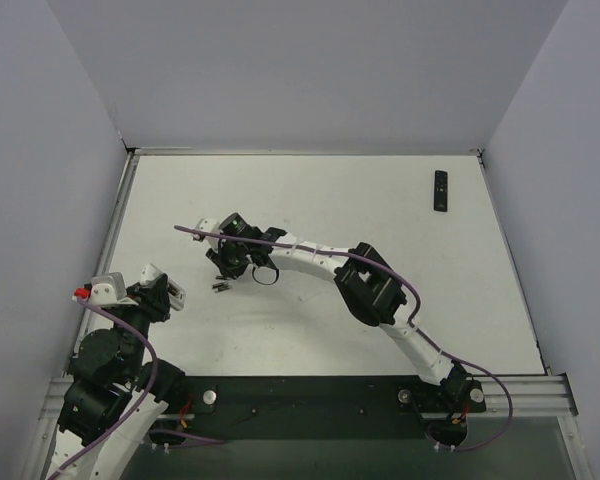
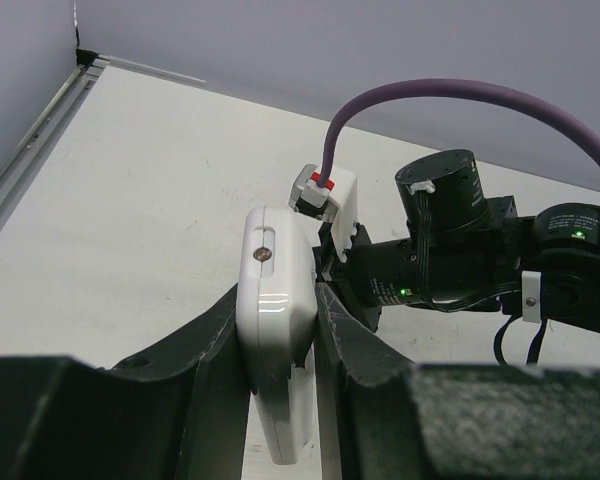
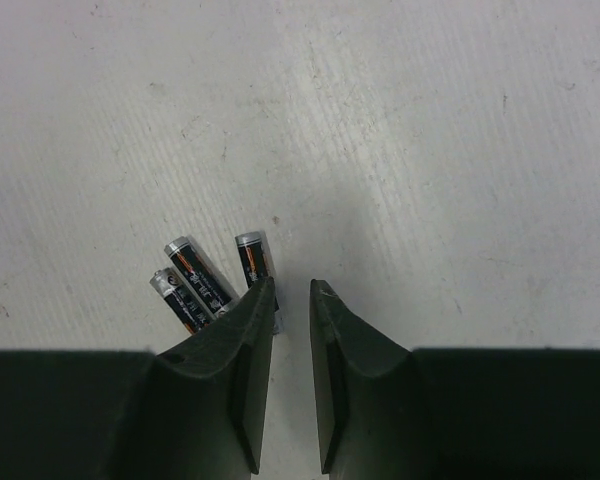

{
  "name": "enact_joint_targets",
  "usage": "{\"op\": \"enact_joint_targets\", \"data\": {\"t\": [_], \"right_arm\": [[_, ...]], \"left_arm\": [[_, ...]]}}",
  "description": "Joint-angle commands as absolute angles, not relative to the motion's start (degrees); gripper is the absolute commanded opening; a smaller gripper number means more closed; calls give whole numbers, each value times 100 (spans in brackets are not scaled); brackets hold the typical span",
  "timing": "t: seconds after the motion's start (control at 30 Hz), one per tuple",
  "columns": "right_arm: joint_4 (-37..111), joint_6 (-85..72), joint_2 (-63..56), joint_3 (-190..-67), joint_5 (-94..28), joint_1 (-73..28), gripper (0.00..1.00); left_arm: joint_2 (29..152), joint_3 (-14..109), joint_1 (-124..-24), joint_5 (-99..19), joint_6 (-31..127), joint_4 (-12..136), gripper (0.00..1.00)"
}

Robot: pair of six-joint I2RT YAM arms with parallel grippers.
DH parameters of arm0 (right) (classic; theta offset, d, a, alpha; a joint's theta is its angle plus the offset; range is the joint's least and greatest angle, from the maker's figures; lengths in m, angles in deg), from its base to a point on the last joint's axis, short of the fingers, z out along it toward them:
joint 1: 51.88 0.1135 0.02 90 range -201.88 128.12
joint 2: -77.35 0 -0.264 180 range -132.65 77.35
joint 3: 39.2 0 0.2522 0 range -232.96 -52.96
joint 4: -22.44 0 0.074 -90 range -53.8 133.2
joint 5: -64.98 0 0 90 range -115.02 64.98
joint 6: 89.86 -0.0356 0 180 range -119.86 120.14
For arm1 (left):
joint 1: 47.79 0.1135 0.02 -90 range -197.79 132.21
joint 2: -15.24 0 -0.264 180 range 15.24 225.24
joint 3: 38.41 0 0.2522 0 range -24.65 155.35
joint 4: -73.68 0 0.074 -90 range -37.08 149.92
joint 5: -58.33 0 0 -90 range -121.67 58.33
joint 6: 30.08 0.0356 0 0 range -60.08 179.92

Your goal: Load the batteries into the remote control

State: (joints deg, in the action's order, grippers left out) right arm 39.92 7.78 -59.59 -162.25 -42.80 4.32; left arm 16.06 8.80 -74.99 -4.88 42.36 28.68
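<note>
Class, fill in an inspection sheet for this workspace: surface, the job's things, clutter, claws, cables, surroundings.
Surface: white table, lightly scuffed.
Job's things: three small dark cylindrical batteries with silver ends, lying close together on the table; white plastic remote control, held in the left claw.
Clutter: slim black remote control, lying near the far right corner.
Claws: left claw shut on the white remote; right claw low beside the batteries, jaws a narrow gap apart, nothing between them.
Cables: purple cable along each arm.
Surroundings: plain grey walls on three sides; metal rail at the near edge.
</note>
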Motion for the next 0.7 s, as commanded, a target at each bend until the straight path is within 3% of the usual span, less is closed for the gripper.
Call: {"op": "enact_joint_targets", "data": {"t": [0.0, 0.43, 0.67], "right_arm": [[4041, 744, -6081, -16405, -4234, 428, 16], [4006, 613, -5914, -16150, -4181, 428, 15], [3664, 155, -5694, -16018, -4541, 393, 30]], "left_arm": [[1647, 919, -7460, -495, 4287, 3030, 0], [1673, 919, -7460, -530, 4287, 3030, 0], [1673, 919, -7451, -539, 4287, 3030, 0]]}}
